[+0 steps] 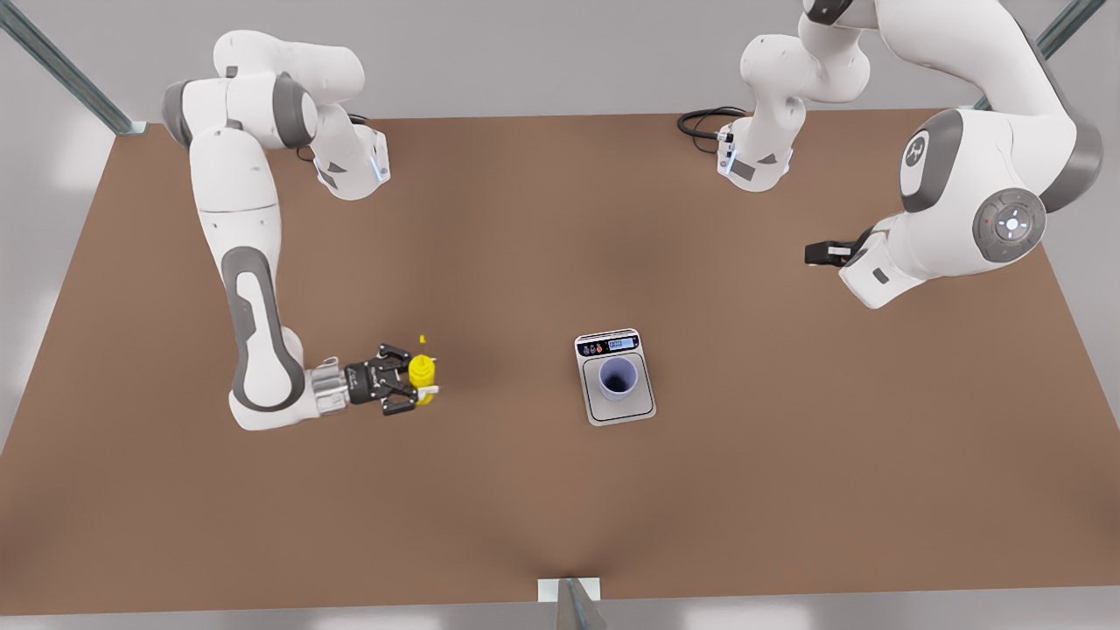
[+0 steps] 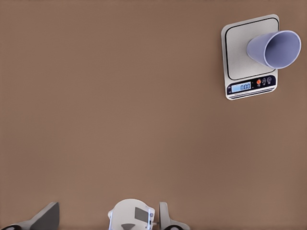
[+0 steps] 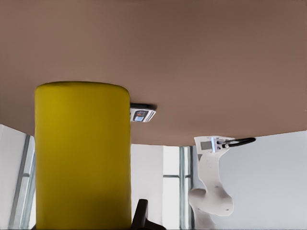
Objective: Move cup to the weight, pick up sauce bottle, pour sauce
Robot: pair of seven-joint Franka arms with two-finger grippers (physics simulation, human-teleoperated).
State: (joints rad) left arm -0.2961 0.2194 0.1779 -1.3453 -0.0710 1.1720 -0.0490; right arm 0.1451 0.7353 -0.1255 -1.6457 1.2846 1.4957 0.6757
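A brown table (image 1: 490,507) carries a scale (image 1: 615,378) with the cup (image 1: 617,376) upright on it; at the front view's left, the right gripper (image 1: 418,386) pinches the yellow bottle (image 1: 422,374); the left gripper (image 1: 818,254) waits raised, jaw state unclear.

White arms, grey joints, black cables

The sauce bottle (image 1: 422,374) is showing smooth yellow plastic, the weight (image 1: 619,409) brushed silver-grey, the table (image 1: 525,490) matt brown.
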